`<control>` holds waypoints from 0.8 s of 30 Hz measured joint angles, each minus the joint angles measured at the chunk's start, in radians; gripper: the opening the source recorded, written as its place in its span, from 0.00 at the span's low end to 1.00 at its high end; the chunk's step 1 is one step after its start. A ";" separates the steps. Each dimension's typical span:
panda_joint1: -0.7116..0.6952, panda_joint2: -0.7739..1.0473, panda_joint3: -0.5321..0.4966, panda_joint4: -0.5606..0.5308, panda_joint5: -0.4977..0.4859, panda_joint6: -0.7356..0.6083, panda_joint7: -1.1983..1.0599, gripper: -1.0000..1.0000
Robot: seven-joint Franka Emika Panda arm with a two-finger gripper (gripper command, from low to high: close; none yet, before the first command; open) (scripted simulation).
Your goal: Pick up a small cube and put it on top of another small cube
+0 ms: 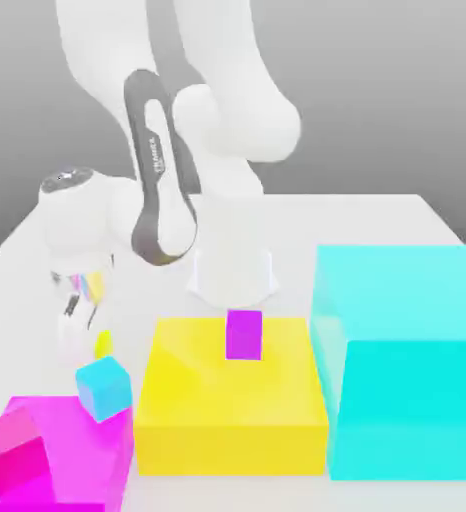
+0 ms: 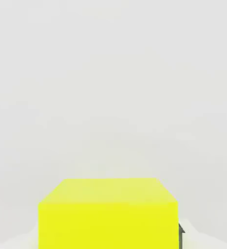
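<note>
We count one arm point(image 1: 167, 190) and one pincer point(image 1: 89, 335), set low over the white surface point(image 1: 377, 215) at the exterior view's left. The pincer is pinched on the small yellow cube point(image 1: 102, 344), of which we record one; it sits between the fingers just above or on the surface, and we cannot tell which. In the hand view the same small yellow cube point(image 2: 108, 214) shows close up against the pale surface point(image 2: 110, 73), with a dark finger edge point(image 2: 181, 233) at its side.

Proceeding from the exterior view's left to its right, we count large blocks as follows: one magenta block point(image 1: 72, 455) at the near left corner, one large yellow block point(image 1: 232, 400) at the centre, one large cyan block point(image 1: 407, 360) at the right. The yellow and cyan blocks stand just beside each other.

Small cubes besides the held one, three: one magenta cube point(image 1: 15, 448) on top of the magenta block, one small cyan cube point(image 1: 104, 388) on top of the magenta block's far right corner, just beside the pincer, and one purple cube point(image 1: 245, 334) upright on top of the large yellow block.
</note>
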 joint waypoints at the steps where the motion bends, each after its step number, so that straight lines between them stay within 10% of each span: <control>1: 0.011 -0.033 -0.013 -0.006 -0.010 -0.027 0.008 0.00; 7: 0.025 -0.239 -0.025 -0.034 -0.038 -0.205 0.030 0.00; 18: 0.206 -0.359 0.160 0.314 0.021 -0.671 0.219 0.00; 23: 0.220 -0.234 0.186 0.320 -0.004 -0.554 0.263 0.00; 24: 0.221 -0.217 0.186 0.316 -0.008 -0.533 0.266 1.00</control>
